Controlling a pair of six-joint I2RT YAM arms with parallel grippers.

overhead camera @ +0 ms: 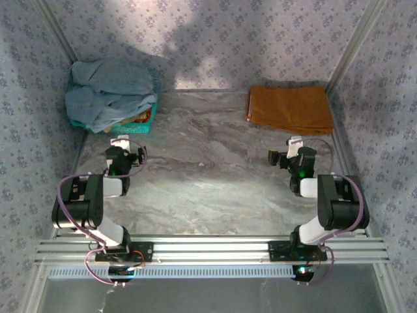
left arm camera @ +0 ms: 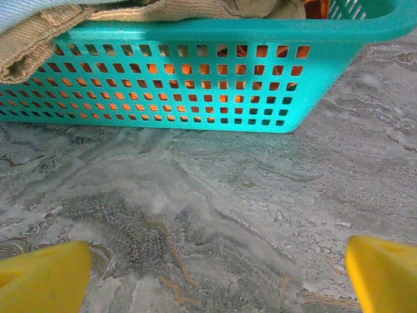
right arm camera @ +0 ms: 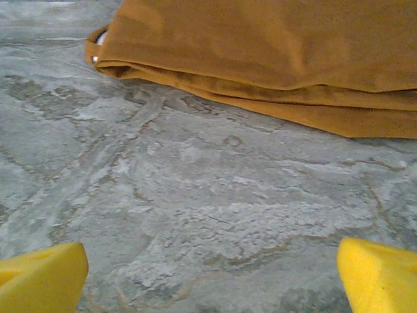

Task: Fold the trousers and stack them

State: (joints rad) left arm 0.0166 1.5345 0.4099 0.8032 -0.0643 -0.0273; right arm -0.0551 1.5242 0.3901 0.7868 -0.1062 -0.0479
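Now my left gripper (left arm camera: 212,279) and right gripper (right arm camera: 210,279) stand wide; ahead of the left one, soft beige trousers (left arm camera: 29,49) overhang the basket (left arm camera: 195,85), so I would pinch there.

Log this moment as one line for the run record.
left gripper: fingers open, facing basket | right gripper: fingers open, facing folded orange trousers | blue trousers: heaped in basket

Matt marbled table (overhead camera: 215,176), perforated plastic basket (left arm camera: 195,72), soft cloth trousers (right arm camera: 273,45).
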